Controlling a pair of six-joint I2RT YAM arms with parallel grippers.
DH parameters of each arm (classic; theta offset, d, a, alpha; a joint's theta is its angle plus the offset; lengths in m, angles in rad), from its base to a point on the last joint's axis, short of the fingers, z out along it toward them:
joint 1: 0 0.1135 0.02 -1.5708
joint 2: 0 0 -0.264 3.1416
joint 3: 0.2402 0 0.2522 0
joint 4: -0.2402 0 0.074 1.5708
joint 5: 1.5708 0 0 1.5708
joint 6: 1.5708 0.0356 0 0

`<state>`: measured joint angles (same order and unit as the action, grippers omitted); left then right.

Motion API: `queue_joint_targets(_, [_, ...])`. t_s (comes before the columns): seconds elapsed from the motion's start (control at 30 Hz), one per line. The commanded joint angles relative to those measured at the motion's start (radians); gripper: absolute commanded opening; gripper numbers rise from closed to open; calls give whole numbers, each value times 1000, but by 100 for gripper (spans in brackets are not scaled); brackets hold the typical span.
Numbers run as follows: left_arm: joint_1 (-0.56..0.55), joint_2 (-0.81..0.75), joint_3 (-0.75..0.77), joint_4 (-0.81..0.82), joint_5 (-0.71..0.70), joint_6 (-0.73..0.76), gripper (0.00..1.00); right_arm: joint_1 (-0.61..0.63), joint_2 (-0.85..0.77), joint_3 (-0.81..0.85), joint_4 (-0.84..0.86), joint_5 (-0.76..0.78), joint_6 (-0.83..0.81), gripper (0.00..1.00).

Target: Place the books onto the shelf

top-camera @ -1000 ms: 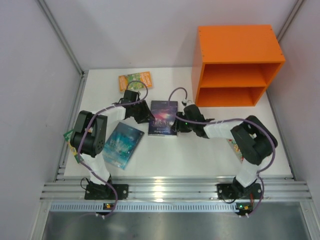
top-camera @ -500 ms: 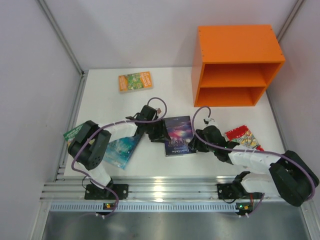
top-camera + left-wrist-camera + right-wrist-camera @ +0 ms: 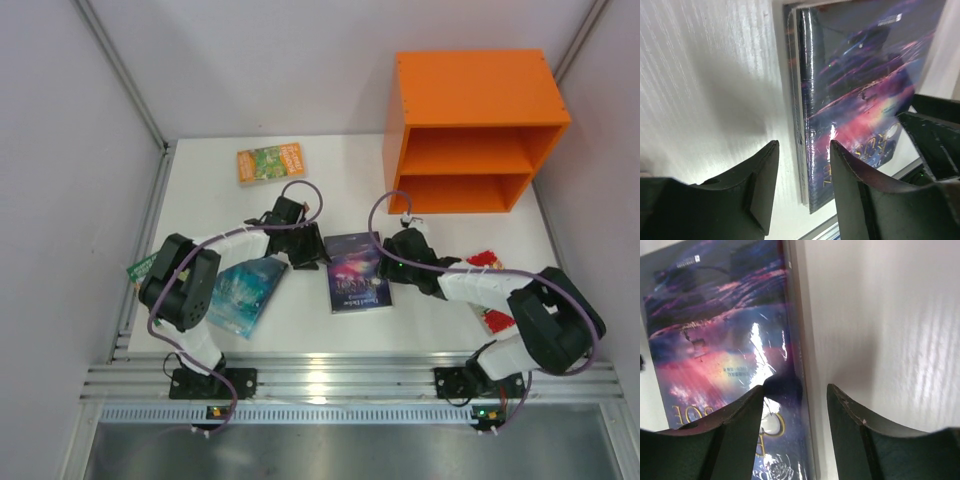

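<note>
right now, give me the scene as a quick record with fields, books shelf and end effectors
dark blue-purple book: flat on table, centre
left end effector: open, straddling that book's left edge
right end effector: open, straddling its right edge
shelf: far right, both compartments empty
orange-green book: at the back, left of shelf
pale teal book: beside left arm
red book: partly under right arm
green book: partly hidden by left arm

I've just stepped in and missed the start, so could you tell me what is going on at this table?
The dark blue book lies flat on the table. The left end effector and right end effector sit at its opposite long edges, jaws open, each straddling an edge. The book is not lifted. The orange shelf holds no books.
</note>
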<state>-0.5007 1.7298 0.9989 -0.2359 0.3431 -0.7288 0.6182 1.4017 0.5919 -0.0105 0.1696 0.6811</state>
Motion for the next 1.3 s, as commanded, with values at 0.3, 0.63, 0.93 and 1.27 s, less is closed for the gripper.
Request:
queue_joint_targets(0.3, [-2, 66, -88, 105, 85, 3, 12, -26, 103, 68, 171, -422, 93, 56])
queue_joint_targets(0.63, [-6, 47, -112, 174, 166, -55, 0, -60, -50, -20, 587, -731, 336, 56])
queue_joint_targets(0.93, [-16, 13, -144, 230, 224, -127, 0, -106, -115, -159, 849, -752, 474, 55])
queue_joint_targets(1.27, [-25, 5, -149, 271, 254, -167, 0, -109, -44, -156, 932, -768, 526, 51])
